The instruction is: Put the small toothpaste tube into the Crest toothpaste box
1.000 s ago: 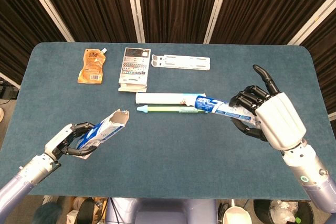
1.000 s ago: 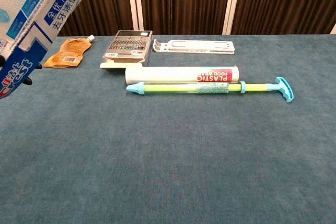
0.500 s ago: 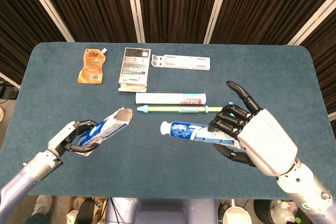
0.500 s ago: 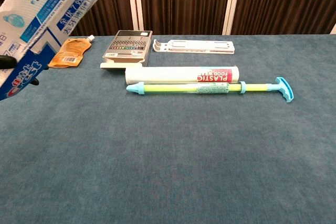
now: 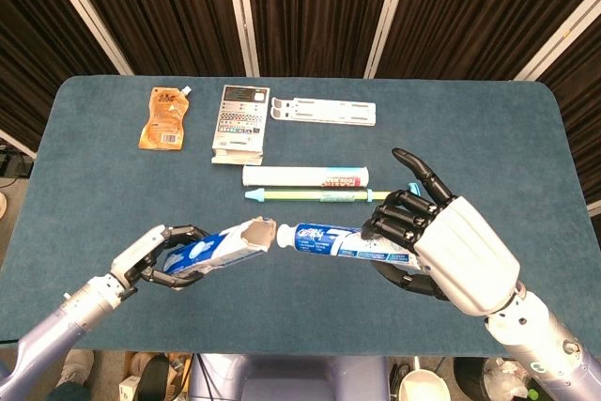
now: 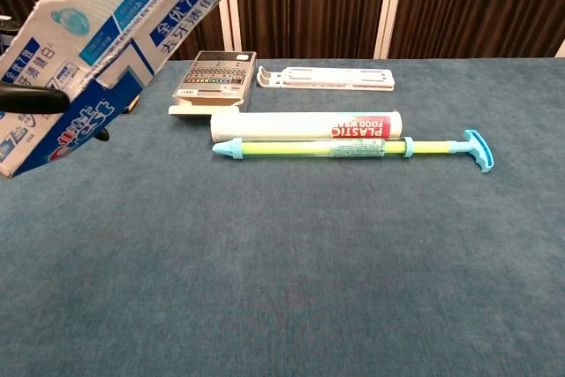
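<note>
Seen from the head camera, a blue table (image 5: 84,176) carries two robot hands near its front edge. The right hand (image 5: 441,246) has its fingers curled around the rear end of the small toothpaste tube (image 5: 324,238), holding it above the table with one finger sticking up and free. The tube lies nearly level, its white cap pointing left. The left hand (image 5: 155,258) wraps its dark fingers around the back part of the Crest toothpaste box (image 5: 221,248), lifted off the table, with the box's open end facing right. The tube's cap sits right at that open mouth; whether it has gone inside cannot be told.

Half a second earlier, the cap and the box mouth were well apart. Since then the box has swung lower and toward the centre, and the tube has shifted left to meet it. In the chest view the box (image 6: 106,50) now fills more of the upper left corner.

Behind the hands lie a white plastic-wrap tube (image 5: 305,176), a green-and-blue pump rod (image 5: 310,196), a calculator box (image 5: 238,122), a white flat bracket (image 5: 324,111) and an orange pouch (image 5: 166,117).
</note>
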Robot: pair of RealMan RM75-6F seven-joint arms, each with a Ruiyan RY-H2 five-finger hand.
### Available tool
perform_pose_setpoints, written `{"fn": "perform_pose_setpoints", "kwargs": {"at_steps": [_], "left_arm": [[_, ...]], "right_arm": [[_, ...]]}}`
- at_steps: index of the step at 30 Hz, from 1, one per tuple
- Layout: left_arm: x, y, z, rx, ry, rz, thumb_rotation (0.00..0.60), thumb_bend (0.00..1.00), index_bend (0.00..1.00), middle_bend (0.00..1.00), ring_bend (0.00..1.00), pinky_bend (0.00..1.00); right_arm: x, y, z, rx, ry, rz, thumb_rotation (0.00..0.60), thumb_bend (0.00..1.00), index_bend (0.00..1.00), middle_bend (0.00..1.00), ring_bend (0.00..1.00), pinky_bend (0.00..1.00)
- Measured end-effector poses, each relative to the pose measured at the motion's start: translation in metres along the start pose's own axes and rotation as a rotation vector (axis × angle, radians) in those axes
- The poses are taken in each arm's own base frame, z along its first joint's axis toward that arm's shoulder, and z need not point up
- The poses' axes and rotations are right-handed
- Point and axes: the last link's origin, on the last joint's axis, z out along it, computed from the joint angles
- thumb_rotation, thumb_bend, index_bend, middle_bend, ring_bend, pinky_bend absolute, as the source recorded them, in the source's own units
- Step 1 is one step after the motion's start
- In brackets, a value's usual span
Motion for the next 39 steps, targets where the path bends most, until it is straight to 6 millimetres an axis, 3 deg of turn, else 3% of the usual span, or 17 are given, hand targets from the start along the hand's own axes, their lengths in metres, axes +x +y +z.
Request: {"fn": "perform_pose_setpoints", "kwargs": {"at_steps": [15,39], "left_arm": [[-0.008,0.017,0.001,-0.042,0.0,0.006,0.6,0.34,0.42,0.4,0.22,0.3],[-0.018,0.022,0.01,-0.044,-0.048,0.034,0.6,0.34,0.42,0.4,0.21,0.3]], "right_arm": [[-0.013,0.005,-0.006,-0.003,-0.01,0.064,0.6,0.65,0.91,0.77,0.42,0.04],[-0.017,0.003,-0.005,0.0,-0.005,0.1,0.6,0.66,0.91,0.77,0.42,0.04]]}}
